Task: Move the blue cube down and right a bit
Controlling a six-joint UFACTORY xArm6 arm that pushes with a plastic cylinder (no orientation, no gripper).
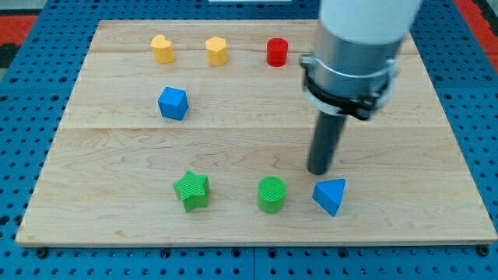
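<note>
Camera view: you have no jaws, only a rod.
Blue cube (173,103): left of centre, far half, lying apart from other blocks, edges crisp, slightly turned.
My tip (319,170): well right of it, near the blue triangular block (331,195).
Approach: bring the tip round to its far-left corner, then push gently near-right.

Single camera view. It is set above the near edge of the wooden board (257,140) and looks down and forward at a steep angle, so the board's far edge lies at the view's top and appears narrower than the near edge at the view's bottom. All four board edges fall within the frame, with blue perforated surface (23,31) showing around them. The arm (354,54) enters from the top right, close to the lens, its upper part cut off by the frame. No second view exists for overlap.
</note>
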